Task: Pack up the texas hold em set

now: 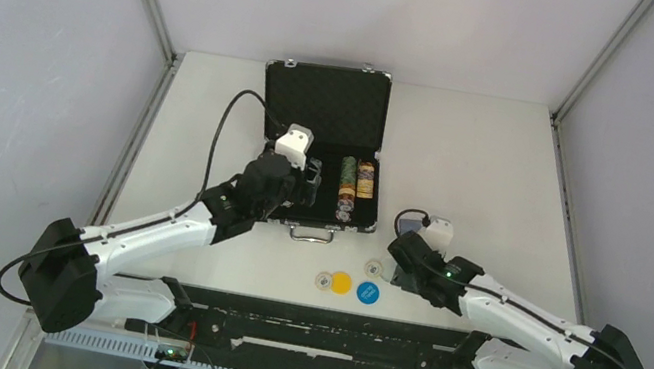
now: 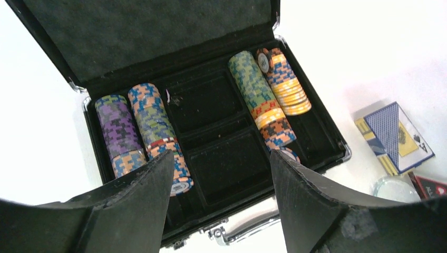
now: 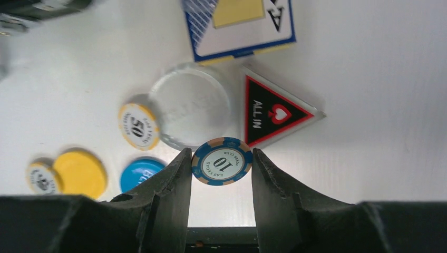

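Note:
The black briefcase point(image 1: 325, 103) lies open on the table, with chip stacks along its left side point(image 2: 120, 134) and right side point(image 2: 261, 97). Its two middle compartments are bare. My left gripper point(image 2: 221, 158) hovers open over the inside of the case, with nothing between its fingers. My right gripper point(image 3: 221, 154) is shut on a blue "10" poker chip point(image 3: 222, 161), pinched by its edges just above the table. Beyond it lie the card deck point(image 3: 237, 21), the red-black triangle token point(image 3: 271, 110), a clear round button point(image 3: 190, 105) and a "50" chip point(image 3: 138, 126).
A yellow button point(image 1: 341, 283), a blue button point(image 1: 368, 292) and a loose chip point(image 1: 323, 280) lie in a row near the table's front edge, below the case. Grey walls close in the table at both sides and the back.

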